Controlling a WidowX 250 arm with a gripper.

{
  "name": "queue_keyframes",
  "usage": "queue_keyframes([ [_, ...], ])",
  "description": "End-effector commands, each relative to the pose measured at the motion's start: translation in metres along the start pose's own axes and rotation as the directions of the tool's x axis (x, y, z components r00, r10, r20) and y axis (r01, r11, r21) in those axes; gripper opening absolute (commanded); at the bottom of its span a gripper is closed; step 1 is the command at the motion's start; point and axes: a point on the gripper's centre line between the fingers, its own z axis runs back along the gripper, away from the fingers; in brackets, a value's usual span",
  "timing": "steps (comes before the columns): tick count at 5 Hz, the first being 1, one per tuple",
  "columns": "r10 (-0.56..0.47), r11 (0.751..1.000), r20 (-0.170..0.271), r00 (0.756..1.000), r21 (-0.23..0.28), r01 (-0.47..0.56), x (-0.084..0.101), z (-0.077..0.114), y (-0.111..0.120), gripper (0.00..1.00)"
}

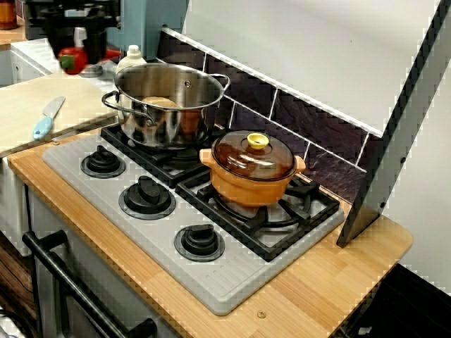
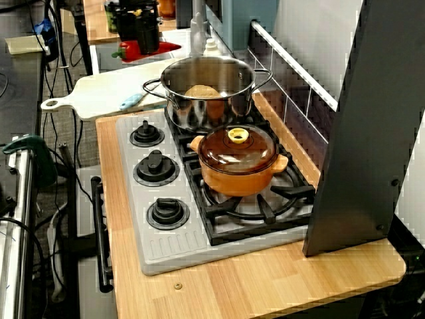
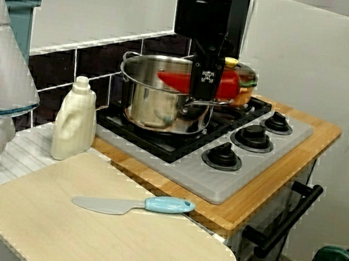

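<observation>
**Well apart from the steel pot (image 1: 151, 123), a red pepper (image 3: 171, 80) held aloft**

From where I stand, the wooden worktop (image 1: 331, 282) carries a grey hob (image 1: 232, 282) with the steel pot on a back burner. A pale cutting board (image 3: 83, 234) lies off to one side of the pot. An orange casserole (image 1: 250, 179) sits just beside it on the other. A white bottle (image 3: 75, 120) stands near the pot, on the board side. Past that bottle the end effector (image 3: 203, 86) hangs, clamped on the red pepper. A blue-handled knife (image 3: 132, 205) lies on the board. I'd want that pinch firm and mid-body, so the pepper cannot swivel.
</observation>
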Motion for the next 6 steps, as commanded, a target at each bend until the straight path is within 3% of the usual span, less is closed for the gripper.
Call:
queue_keyframes([
  [1,-0.069,0.998,0.105,0.992,-0.008,0.070,-0.001,0.029,-0.033,0.00],
  [4,-0.075,0.997,0.125,0.989,0.000,0.076,0.017,0.025,-0.066,0.00],
  [6,-0.062,0.998,0.138,0.988,-0.004,0.063,0.035,0.019,-0.077,0.00],
])
